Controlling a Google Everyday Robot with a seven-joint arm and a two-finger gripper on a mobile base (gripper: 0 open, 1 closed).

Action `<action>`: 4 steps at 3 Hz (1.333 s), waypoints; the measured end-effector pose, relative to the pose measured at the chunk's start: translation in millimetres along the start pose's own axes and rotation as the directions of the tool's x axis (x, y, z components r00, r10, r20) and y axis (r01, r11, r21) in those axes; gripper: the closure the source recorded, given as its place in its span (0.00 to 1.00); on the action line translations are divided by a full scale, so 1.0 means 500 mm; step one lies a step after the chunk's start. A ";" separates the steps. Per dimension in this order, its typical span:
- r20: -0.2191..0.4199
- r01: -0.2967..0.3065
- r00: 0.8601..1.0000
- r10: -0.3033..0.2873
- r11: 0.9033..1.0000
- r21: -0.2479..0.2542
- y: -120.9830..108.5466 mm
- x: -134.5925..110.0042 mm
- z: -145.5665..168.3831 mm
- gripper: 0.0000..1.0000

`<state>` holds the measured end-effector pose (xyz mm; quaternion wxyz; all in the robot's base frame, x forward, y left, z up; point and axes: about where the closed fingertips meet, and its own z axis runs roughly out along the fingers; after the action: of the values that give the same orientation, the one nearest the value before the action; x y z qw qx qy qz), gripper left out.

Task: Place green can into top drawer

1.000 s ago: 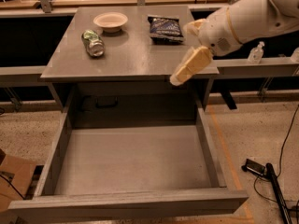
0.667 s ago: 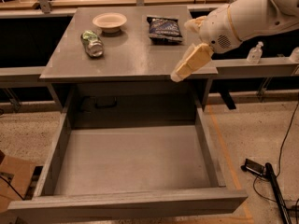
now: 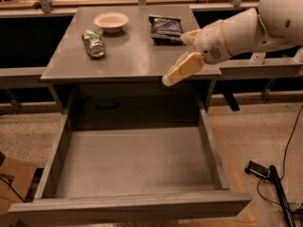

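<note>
The green can [image 3: 93, 43] lies on its side on the grey cabinet top [image 3: 132, 56], at the left, just in front of the white bowl. The top drawer [image 3: 135, 162] is pulled wide open below, and its flat grey bottom holds nothing. My gripper [image 3: 176, 58] hovers over the right front part of the cabinet top, well to the right of the can and above the drawer's back right corner. It is open and empty. One cream finger [image 3: 182, 70] points down-left past the top's front edge.
A shallow white bowl [image 3: 111, 21] and a dark blue snack bag [image 3: 165, 27] sit at the back of the cabinet top. A cardboard box [image 3: 12, 183] stands on the floor at the left. Cables and a black device [image 3: 270, 178] lie on the floor at the right.
My gripper has shifted slightly to the left over the cabinet top's front edge. The can, bowl, bag and drawer have not moved.
</note>
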<state>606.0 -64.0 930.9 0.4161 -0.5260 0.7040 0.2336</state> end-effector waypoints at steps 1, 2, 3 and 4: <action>0.104 -0.037 0.994 0.035 0.999 0.020 -0.056 -0.032 0.098 0.00; 0.182 -0.058 0.982 0.051 0.998 0.033 -0.114 -0.063 0.193 0.00; 0.243 -0.043 0.970 0.025 0.997 0.066 -0.138 -0.097 0.239 0.00; 0.207 -0.062 0.977 0.045 0.996 0.072 -0.129 -0.079 0.245 0.00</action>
<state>712.0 29.9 904.1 0.5002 -0.4633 0.6799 0.2700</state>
